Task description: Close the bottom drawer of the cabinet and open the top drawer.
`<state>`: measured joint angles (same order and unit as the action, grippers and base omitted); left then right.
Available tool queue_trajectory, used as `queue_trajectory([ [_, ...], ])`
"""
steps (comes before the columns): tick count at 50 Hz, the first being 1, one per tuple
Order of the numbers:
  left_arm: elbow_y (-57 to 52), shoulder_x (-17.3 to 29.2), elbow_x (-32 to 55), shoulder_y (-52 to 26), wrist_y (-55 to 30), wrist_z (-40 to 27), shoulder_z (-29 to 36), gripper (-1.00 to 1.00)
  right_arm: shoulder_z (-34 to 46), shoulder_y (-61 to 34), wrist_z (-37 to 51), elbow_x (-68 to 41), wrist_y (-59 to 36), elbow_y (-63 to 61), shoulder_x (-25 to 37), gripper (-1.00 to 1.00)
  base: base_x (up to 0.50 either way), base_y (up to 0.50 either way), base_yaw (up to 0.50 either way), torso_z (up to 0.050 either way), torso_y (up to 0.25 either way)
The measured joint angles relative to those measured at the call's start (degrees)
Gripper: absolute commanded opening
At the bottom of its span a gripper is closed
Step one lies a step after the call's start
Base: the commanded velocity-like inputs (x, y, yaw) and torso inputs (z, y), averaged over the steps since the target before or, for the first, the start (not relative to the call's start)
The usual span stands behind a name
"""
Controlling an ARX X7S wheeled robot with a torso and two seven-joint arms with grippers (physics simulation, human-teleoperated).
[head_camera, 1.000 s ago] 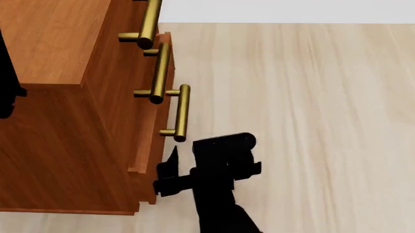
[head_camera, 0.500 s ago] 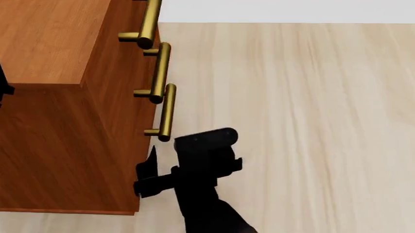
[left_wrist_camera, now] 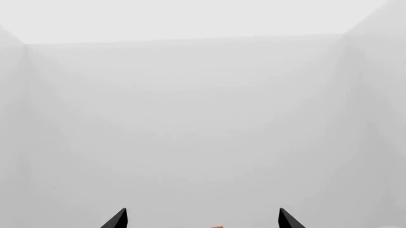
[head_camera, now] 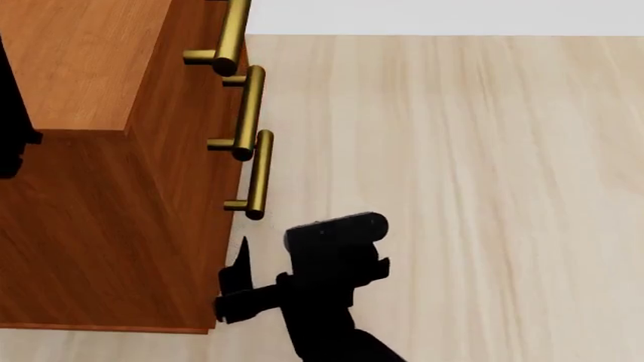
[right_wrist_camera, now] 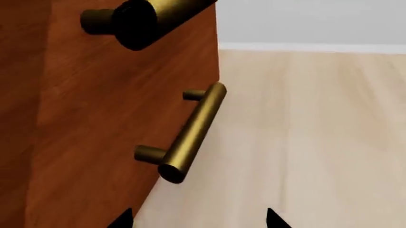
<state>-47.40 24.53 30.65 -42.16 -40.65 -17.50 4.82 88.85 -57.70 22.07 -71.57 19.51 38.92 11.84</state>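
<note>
The cabinet [head_camera: 90, 226] fills the left of the head view, with three brass handles stacked down its front. The bottom drawer's handle [head_camera: 259, 173] sits close to the front, and the bottom drawer [right_wrist_camera: 95, 142] lies flush with it. The top drawer's handle [head_camera: 234, 34] shows at the upper edge, that drawer also flush. My right gripper [head_camera: 234, 283] hangs open beside the cabinet's lower front corner, a little off the wood, below the bottom handle [right_wrist_camera: 190, 135]. It holds nothing [right_wrist_camera: 198, 221]. My left gripper [left_wrist_camera: 203, 221] is open and empty, facing plain grey walls.
Pale wood-grain floor [head_camera: 473, 188] spreads to the right of the cabinet up to a light wall [head_camera: 443, 15]. The middle drawer's handle [head_camera: 247, 113] juts out between the other two. Part of my left arm [head_camera: 10, 113] shows dark at the left edge, over the cabinet top.
A second ago the bottom drawer stuck out; it has slid in flush. My right gripper followed it toward the cabinet, then drew back slightly to the right. The left arm shifted at the edge.
</note>
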Motion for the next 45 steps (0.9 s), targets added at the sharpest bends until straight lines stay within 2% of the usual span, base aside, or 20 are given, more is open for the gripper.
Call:
queue_trajectory([
  [12,1.3,-0.7,-0.7,-0.2,1.5,0.3,1.5,1.00,-0.4,1.2,9.4,1.1,2.1,-18.7,12.1,1.00,0.00,0.00,0.00,0.000,0.000],
  [22,1.5,-0.9,-0.8,-0.3,1.9,0.2,2.0,1.00,-3.5,2.4,14.0,-2.0,5.6,-31.5,19.5,1.00,0.00,0.00,0.00,0.000,0.000],
  [34,1.3,-0.9,-0.5,-0.9,1.6,-0.2,2.6,1.00,-9.0,2.3,17.4,-9.0,9.5,-44.0,25.7,1.00,0.00,0.00,0.00,0.000,0.000],
  [45,1.1,-1.0,-0.4,-1.9,1.2,-0.5,3.3,1.00,-14.4,1.7,18.4,-17.1,13.0,-51.6,27.6,1.00,0.00,0.00,0.00,0.000,0.000],
])
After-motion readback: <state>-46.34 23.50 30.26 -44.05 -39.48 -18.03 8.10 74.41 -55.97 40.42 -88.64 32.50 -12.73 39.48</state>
